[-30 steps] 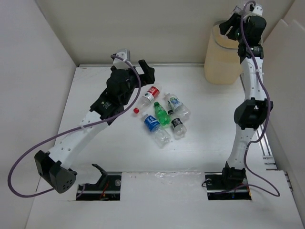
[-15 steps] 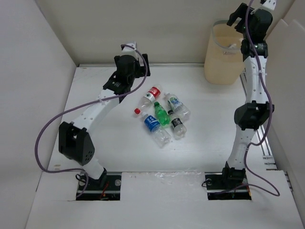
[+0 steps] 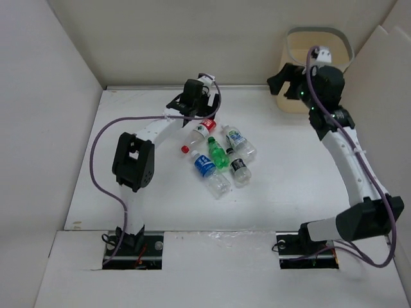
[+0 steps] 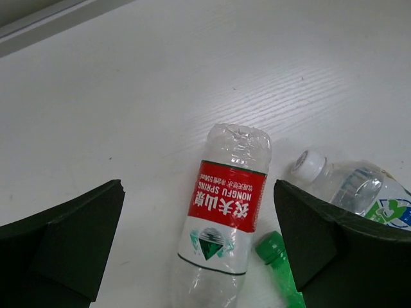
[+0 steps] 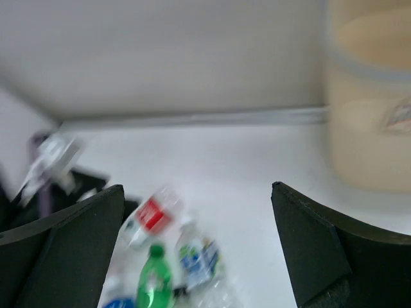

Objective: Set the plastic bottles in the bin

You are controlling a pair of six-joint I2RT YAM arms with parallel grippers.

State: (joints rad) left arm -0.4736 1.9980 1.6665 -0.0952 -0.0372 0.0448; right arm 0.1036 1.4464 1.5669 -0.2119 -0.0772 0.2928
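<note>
- Left gripper: fingers spread wide and holding nothing, above the red-label bottle, which it does not touch.
- Red-label bottle lies flat on the table. Its long axis is diagonal, with the base to the far right and the red cap end to the near left.
- Green bottle lies flat just beside it, cap to the far left.
- Blue-label bottle, white-cap bottle and black-label bottle lie flat, clustered mid-table.
- Bin stands upright in the far right corner, well apart from the bottles.
- Right gripper: fingers apart and empty, near the bin. The wrist view is blurred.
</note>
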